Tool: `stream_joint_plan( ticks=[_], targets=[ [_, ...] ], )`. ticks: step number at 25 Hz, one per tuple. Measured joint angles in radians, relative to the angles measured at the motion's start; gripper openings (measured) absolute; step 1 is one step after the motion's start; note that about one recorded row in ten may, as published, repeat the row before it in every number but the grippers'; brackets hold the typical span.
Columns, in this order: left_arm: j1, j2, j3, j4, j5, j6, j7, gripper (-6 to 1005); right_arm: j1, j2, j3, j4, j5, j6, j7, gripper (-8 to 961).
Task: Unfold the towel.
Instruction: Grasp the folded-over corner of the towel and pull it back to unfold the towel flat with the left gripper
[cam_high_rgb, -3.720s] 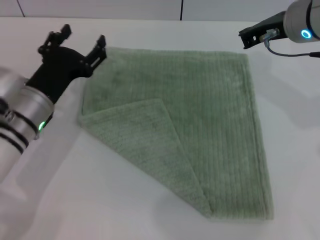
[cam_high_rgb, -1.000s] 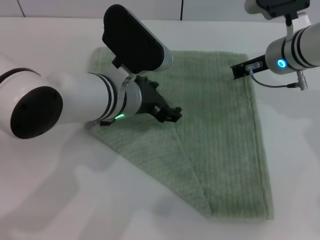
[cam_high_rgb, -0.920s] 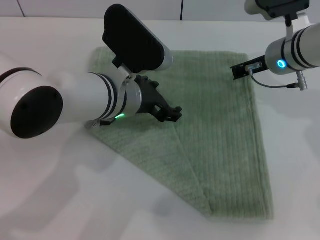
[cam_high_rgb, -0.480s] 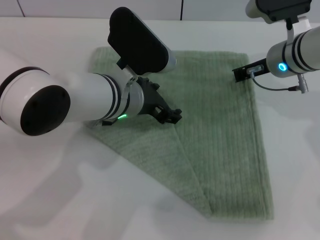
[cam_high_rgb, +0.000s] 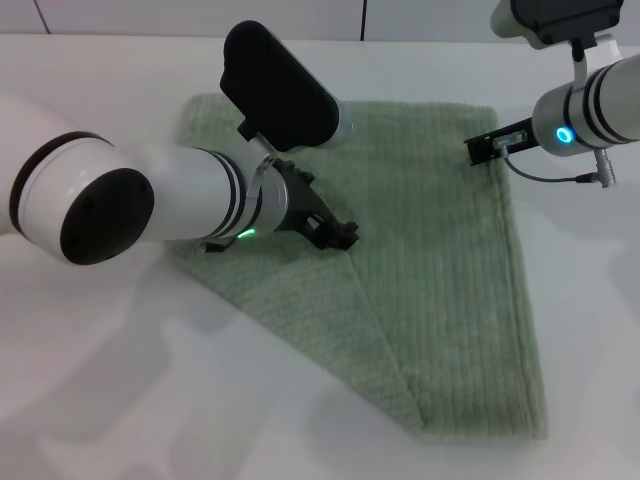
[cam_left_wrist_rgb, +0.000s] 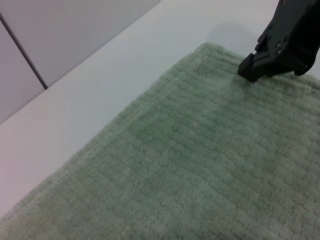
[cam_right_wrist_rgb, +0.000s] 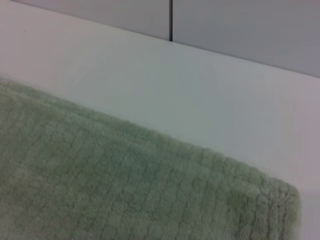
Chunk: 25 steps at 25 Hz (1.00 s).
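- The towel (cam_high_rgb: 420, 250) is spread mid-bench (cam_high_rgb: 100, 400), one corner folded over.
- The left claw (cam_high_rgb: 335, 235) is set on that fold's tip; its state cannot be told.
- The right claw (cam_high_rgb: 480, 150) is placed at the towel's far right corner; state unclear.

Towel (cam_left_wrist_rgb: 200, 165) fills most of the left wrist view: pale green ribbed terry lying flat on a white table (cam_left_wrist_rgb: 100, 85), hemmed edge running diagonally across and ending in a rounded corner. Right gripper (cam_left_wrist_rgb: 285, 42) shows as a black block at that corner, its tip low over the cloth, possibly touching; fingers not resolvable from here. Grey wall panels (cam_left_wrist_rgb: 65, 30) with a dark seam stand behind the table.
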Motion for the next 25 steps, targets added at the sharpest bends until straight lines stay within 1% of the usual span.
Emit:
stream_joint_plan(
  ticks=[9, 15, 25],
  targets=[
    [-0.047, 0.0, 0.003, 0.069, -0.023, 0.008, -0.006, 746, 0.002, 0.0, 0.0, 0.001, 0.0, 0.003, 0.0, -1],
    [-0.053, 0.0, 0.002, 0.084, -0.023, 0.028, -0.012, 743, 0.002, 0.0, 0.0, 0.002, 0.0, 0.002, 0.0, -1],
    [-0.066, 0.002, -0.017, 0.099, -0.018, 0.019, -0.041, 737, 0.002, 0.0, 0.0, 0.002, -0.001, 0.002, 0.0, -1]
  ],
)
